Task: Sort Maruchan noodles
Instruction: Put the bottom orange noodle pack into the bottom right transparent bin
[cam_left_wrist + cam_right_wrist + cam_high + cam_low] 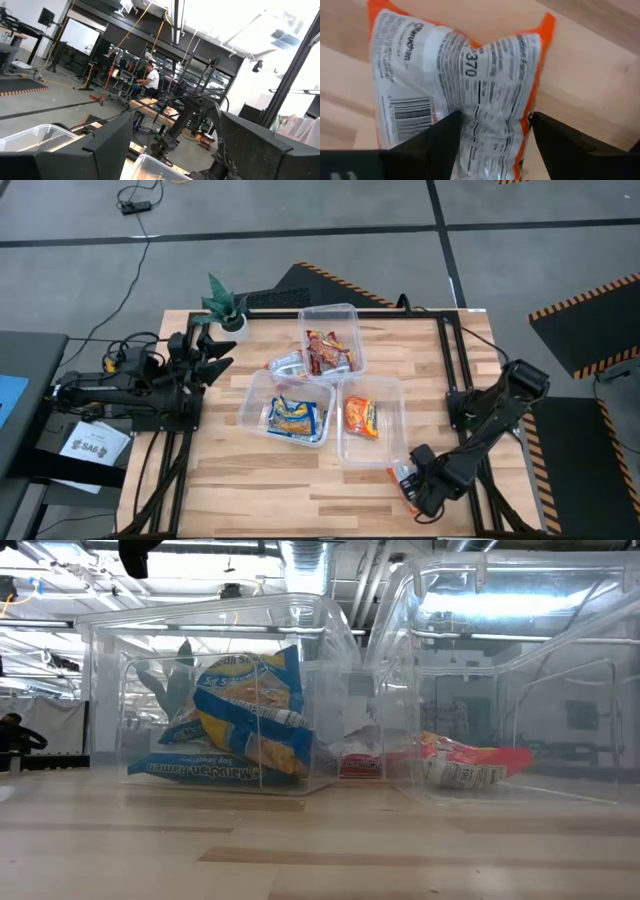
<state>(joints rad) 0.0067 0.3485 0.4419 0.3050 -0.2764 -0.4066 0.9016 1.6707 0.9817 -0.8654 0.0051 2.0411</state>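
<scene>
Closing on an orange packet [455, 85], our right hand [412, 488] sits low at the worktop's [300, 480] near right edge; its fingers [435, 137] are still open about the wrapper's middle. We judge the orange bin [385, 442] to be the goal: it lies just inboard of this hand, toward the centre, far nearer than for the left hand [215, 345], which waits open at the far left by the plant [224, 304]. Blue packets [295, 417] and red packets [330, 352] already fill their bins.
</scene>
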